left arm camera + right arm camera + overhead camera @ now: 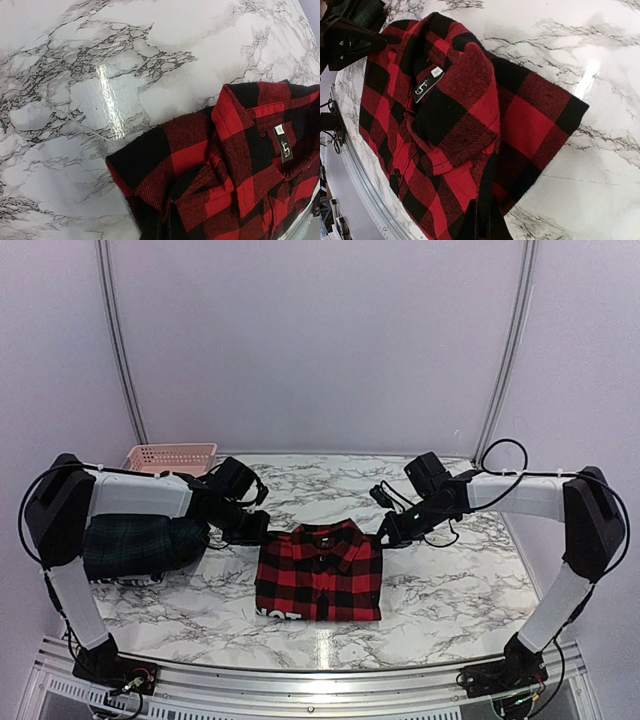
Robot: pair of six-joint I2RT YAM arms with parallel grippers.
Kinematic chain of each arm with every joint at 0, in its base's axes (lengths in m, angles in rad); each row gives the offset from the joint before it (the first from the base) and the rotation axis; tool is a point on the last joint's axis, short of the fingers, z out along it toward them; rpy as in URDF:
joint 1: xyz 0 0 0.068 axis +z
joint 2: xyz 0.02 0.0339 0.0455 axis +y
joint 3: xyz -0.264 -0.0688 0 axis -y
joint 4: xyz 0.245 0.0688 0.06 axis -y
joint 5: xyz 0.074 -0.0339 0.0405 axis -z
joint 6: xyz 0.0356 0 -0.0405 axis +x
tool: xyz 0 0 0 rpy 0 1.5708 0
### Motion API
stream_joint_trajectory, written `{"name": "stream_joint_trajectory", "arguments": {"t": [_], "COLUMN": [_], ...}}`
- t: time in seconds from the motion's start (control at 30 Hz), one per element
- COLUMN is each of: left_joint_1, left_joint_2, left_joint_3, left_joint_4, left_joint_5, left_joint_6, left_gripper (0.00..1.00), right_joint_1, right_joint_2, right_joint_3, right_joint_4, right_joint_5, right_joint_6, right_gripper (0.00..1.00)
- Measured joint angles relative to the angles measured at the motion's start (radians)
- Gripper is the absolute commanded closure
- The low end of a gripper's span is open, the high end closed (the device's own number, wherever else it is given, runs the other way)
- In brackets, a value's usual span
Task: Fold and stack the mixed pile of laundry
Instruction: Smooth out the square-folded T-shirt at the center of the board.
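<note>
Top, left wrist and right wrist views. The red-and-black checked shirt point(320, 575) point(225, 170) point(455, 115) lay folded into a compact, nearly square packet at the middle of the marble-patterned table point(450, 590). Its front faced up. The large buffalo check, a twill weave and a small black neck label point(284, 145) point(427, 82) inside the collar point(325, 537) were visible. White lettering point(280, 614) showed at the near left corner. The collar pointed toward the far edge of the table and the folded hem toward the arm bases, so the collar-to-hem axis ran near to far, roughly square to the table's edge.

The left gripper point(252, 530) point(165, 227) sat at the far left shoulder corner and the right gripper point(387, 533) point(485, 220) at the far right one. In each wrist view the fabric bunched up into closed jaws, pinched between them.

A dark green plaid garment point(140, 545) lay at the table's left side beneath the left arm, well apart from the shirt. A pink lattice basket point(172, 455) stood at the far left corner.
</note>
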Motion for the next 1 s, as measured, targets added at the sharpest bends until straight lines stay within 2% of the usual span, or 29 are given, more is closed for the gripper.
{"name": "stream_joint_trajectory", "arguments": {"t": [0.13, 0.33, 0.47, 0.63, 0.73, 0.83, 1.0], "left_joint_1": [0.006, 0.026, 0.031, 0.031, 0.031, 0.031, 0.031], "left_joint_2": [0.004, 0.058, 0.064, 0.041, 0.024, 0.019, 0.02], "left_joint_3": [0.0, 0.0, -0.004, -0.013, -0.014, -0.014, -0.014], "left_joint_4": [0.002, 0.011, 0.012, 0.012, 0.013, 0.013, 0.013], "left_joint_5": [-0.002, -0.013, -0.015, -0.016, -0.008, -0.002, 0.013], "left_joint_6": [-0.005, -0.019, -0.028, -0.028, -0.027, -0.025, -0.023], "left_gripper": [0.82, 0.72, 0.63, 0.64, 0.69, 0.74, 0.75], "right_joint_1": [0.0, -0.001, -0.001, -0.001, -0.001, -0.002, -0.005], "right_joint_2": [0.059, 0.196, 0.224, 0.2, 0.181, 0.164, 0.158], "right_joint_3": [0.01, 0.057, 0.063, 0.063, 0.063, 0.063, 0.063], "right_joint_4": [0.025, 0.042, 0.04, 0.029, 0.016, 0.011, 0.01], "right_joint_5": [0.013, 0.051, 0.058, 0.074, 0.088, 0.092, 0.09], "right_joint_6": [-0.008, -0.016, -0.016, -0.014, -0.014, -0.012, -0.005], "right_gripper": [1.0, 1.0, 0.83, 0.81, 0.82, 0.86, 0.92]}}
